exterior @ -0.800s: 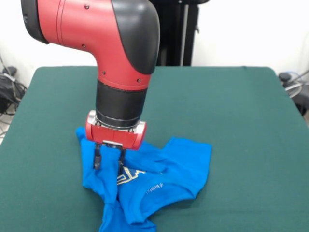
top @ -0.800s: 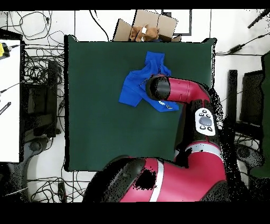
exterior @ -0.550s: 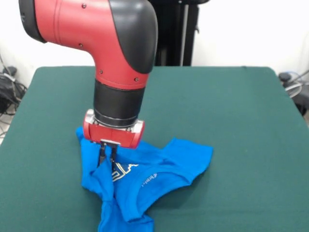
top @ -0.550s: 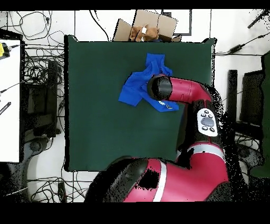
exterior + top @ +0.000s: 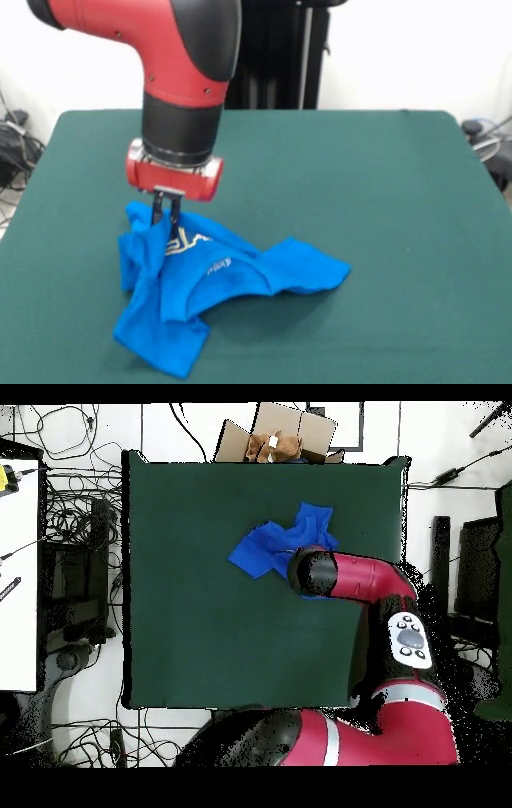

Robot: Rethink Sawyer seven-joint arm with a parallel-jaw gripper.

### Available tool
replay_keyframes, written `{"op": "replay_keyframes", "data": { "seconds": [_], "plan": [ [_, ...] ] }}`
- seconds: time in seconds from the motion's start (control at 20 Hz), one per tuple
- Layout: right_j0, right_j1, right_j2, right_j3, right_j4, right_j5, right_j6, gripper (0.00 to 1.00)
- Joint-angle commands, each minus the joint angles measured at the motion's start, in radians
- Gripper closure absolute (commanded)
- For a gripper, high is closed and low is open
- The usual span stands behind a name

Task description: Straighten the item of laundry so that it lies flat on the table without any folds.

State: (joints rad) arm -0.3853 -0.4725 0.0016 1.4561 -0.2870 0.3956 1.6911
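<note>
So the blue T-shirt (image 5: 216, 280) sits crumpled in the lower left of the front view, one loose flap nearest the bottom edge, a sleeve trailing right toward centre frame. Behind that, the gripper (image 5: 166, 226) is pinched tight on a raised fold by the white lettering, lifting it off the green table (image 5: 384, 200). Overhead, the arm covers the shirt's right part.

A dark green cloth-topped table (image 5: 376, 200) is observed. One crumpled bright blue T-shirt (image 5: 208, 280) is found lying on it, partly raised at one fold.
</note>
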Motion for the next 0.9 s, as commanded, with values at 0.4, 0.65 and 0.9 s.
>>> {"op": "replay_keyframes", "data": {
  "seconds": [0.4, 0.65, 0.9],
  "plan": [
    [0.185, -0.026, -0.172, 0.390, -0.099, -0.276, 0.273, 1.00],
    [0.313, -0.063, -0.280, 0.500, -0.033, -0.361, 0.321, 1.00],
    [0.443, -0.007, -0.364, 0.554, 0.091, -0.496, 0.390, 1.00]
  ]
}}
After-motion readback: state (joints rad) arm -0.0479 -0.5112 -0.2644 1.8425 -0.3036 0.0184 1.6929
